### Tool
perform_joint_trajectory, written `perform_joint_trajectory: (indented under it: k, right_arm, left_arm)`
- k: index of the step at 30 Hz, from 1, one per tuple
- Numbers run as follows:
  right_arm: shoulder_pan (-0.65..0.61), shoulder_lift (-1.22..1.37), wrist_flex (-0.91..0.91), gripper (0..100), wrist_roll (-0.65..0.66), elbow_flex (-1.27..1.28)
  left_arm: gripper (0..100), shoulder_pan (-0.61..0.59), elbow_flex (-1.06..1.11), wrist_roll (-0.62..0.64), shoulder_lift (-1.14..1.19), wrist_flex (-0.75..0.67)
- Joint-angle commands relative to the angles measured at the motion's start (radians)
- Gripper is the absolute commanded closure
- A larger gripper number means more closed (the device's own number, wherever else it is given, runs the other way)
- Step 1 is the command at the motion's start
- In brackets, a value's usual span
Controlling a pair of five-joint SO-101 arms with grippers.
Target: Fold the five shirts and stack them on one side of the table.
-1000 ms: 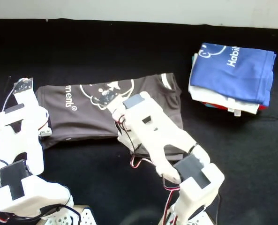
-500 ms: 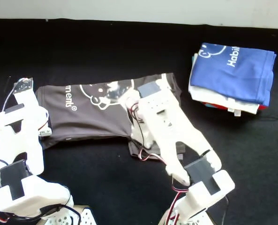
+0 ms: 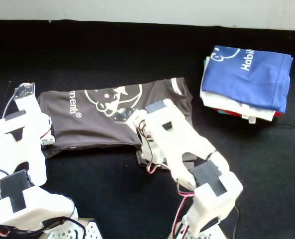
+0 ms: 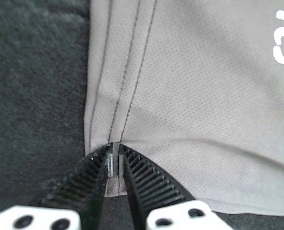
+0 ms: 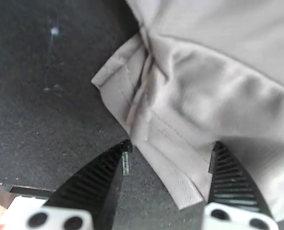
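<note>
Landmark: We place everything from the grey shirt [image 3: 87, 124], which lies spread lengthwise on the black table [image 3: 112, 45].
Just changed: A second ago the right arm reached over the shirt's middle. Half a second ago it had swung toward the collar end. Now it has drawn back to the near edge, just below the printed graphic. A bunched flap of cloth at the shirt's near collar-side corner showed by half a second ago and shows now.
Unchanged: The left arm and the shirt's hem end look the same in all three moments.
Left gripper [image 4: 114, 153]: It is clenched on the shirt's hem corner, with the stitched edge nipped between its toothed jaws.
Right gripper [image 5: 170, 146]: Its jaws are spread wide, with the rumpled, stitched edge of the shirt between them. They grasp nothing.
Meaning for the task: We judge that the right arm is hunting for a hold on the near edge, so both arms can lift and fold. This shirt is not yet fully folded.
Stack [image 3: 237, 102]: The folded shirts sit well apart from the grey shirt, beyond its collar end, with a blue shirt [image 3: 251, 74] on top. We judge the grey one to be the last to go there.
Writing: The grey shirt carries white lettering [image 3: 73, 106] toward the hem end and a white cartoon graphic [image 3: 112, 97] at its middle. The blue shirt also has white lettering and a partial graphic. A small white tag [image 3: 245, 118] pokes from the stack. We do not read any of it off.
</note>
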Motion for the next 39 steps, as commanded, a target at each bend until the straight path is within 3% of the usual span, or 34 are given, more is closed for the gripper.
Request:
perform_joint_trajectory:
  k: [1, 10, 19, 21, 24, 25, 34, 39]
  right_arm:
    - [-0.038, 0.015, 0.019, 74.5, 0.017, 0.001]
    - [-0.117, 0.024, 0.024, 74.5, 0.017, 0.001]
    - [-0.062, 0.122, 0.005, 75.6, 0.018, 0.015]
    - [-0.024, 0.170, -0.013, 81.8, 0.018, 0.005]
    - [0.031, 0.191, -0.045, 99.5, 0.015, -0.035]
    - [0.050, 0.189, -0.042, 99.3, 0.015, -0.053]
    - [0.179, 0.191, 0.197, 99.1, 0.017, -0.441]
    - [0.186, 0.196, 0.266, 99.1, 0.017, -0.544]
  left_arm:
    - [99, 0.010, 0.001, 0.006, 0.001, -0.021]
    - [99, 0.010, 0.001, 0.006, 0.001, -0.021]
    - [99, 0.010, 0.001, 0.006, 0.001, -0.021]
    - [99, 0.010, 0.001, 0.006, 0.001, -0.021]
    - [99, 0.010, 0.001, 0.006, 0.001, -0.021]
    - [99, 0.010, 0.001, 0.006, 0.001, -0.021]
    - [99, 0.010, 0.001, 0.006, 0.001, -0.021]
    - [99, 0.010, 0.001, 0.006, 0.001, -0.021]
